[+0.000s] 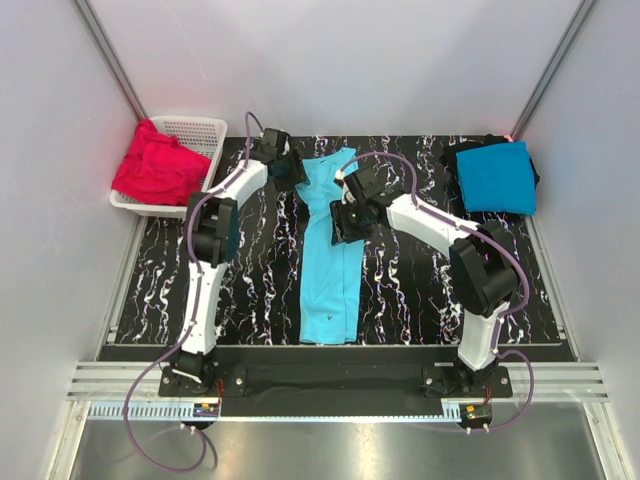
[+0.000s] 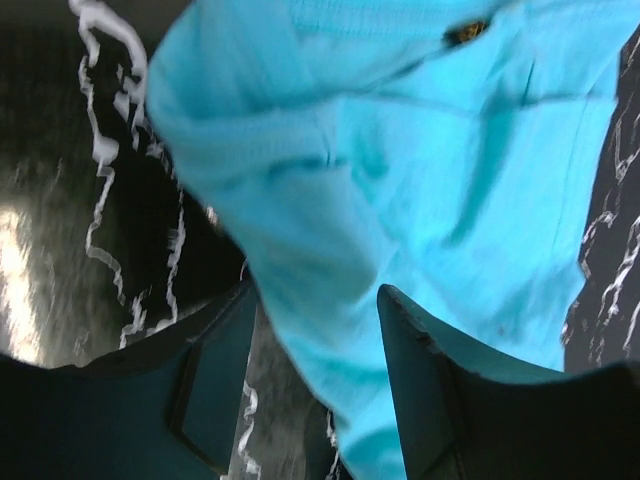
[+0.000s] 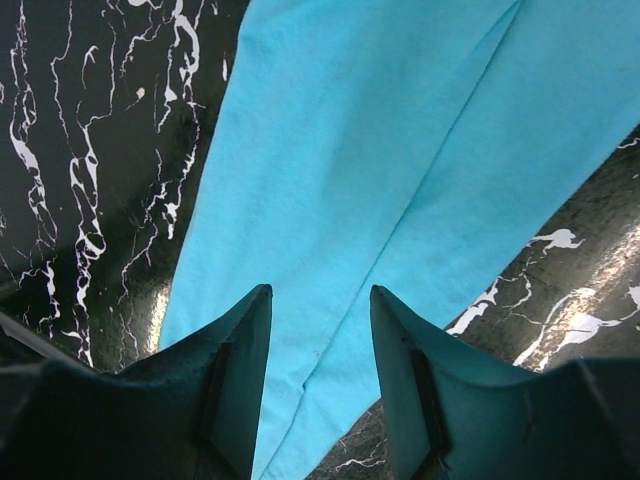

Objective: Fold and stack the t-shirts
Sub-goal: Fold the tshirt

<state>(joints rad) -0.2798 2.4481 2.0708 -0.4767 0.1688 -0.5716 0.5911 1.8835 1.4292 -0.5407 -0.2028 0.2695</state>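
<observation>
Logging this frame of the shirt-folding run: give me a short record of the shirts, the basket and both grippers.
turquoise shirt: folded into a long narrow strip, lying at the centre of the table
left gripper: open, at the strip's far end, cloth between its jaws
right gripper: open, over the strip's middle
finished stack: blue shirt folded on top of black shirt, far right corner
basket: far left corner, red shirts heaped in it

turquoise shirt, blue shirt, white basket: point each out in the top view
light turquoise shirt (image 1: 333, 290), top view, lower body panel
blue shirt (image 1: 497, 178), top view, centre of folded face
white basket (image 1: 198, 124), top view, far rim
</observation>
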